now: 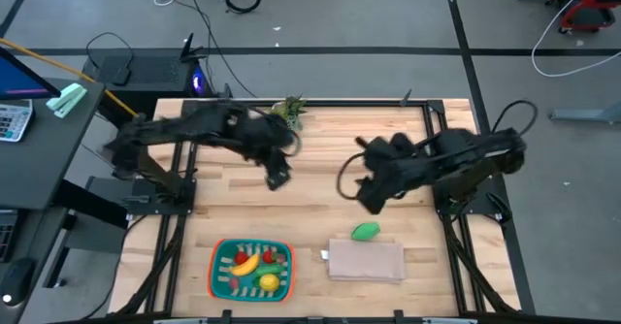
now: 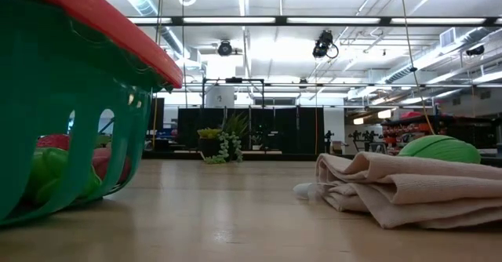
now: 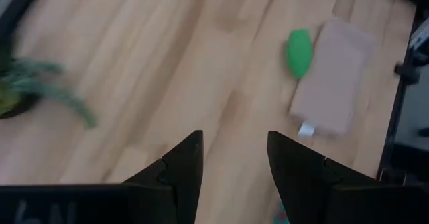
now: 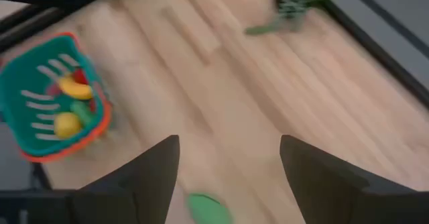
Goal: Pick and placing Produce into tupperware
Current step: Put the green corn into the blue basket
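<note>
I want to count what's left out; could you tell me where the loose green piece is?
In the high view, the green piece lies on the table's right half, against the folded cloth's far edge, outside the tray.

light wooden plank table [image 1: 320,159] | near edge: teal orange-rimmed tupperware tray [image 1: 221,277] | beside it: folded beige cloth [image 1: 367,262] | touching cloth: 1 green toy produce piece [image 1: 365,231] | far edge: small green leafy plant [image 1: 289,110]
</note>
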